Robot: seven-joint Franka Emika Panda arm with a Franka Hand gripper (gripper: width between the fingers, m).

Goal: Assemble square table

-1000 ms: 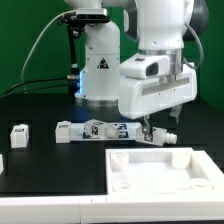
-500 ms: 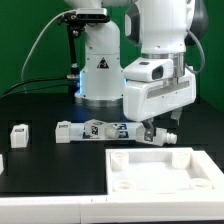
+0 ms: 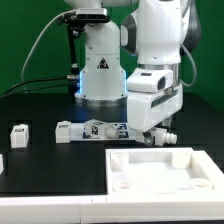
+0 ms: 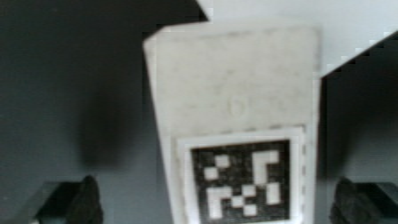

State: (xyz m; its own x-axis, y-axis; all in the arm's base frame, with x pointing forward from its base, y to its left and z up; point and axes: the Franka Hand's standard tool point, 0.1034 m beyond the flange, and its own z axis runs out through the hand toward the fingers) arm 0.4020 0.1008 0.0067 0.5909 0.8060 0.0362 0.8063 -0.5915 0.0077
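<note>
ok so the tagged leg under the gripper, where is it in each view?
Exterior view: the leg lies just below the gripper, on the tabletop just behind the white tray, and is partly hidden.
Wrist view: the leg fills the centre, with its tagged end between the open fingers.
Shared landmark: the gripper, which straddles the leg in both.

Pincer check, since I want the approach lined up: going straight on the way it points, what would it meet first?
Probably the white leg, centred between the fingers of the open pincer in the wrist view; its distance is unclear.
</note>
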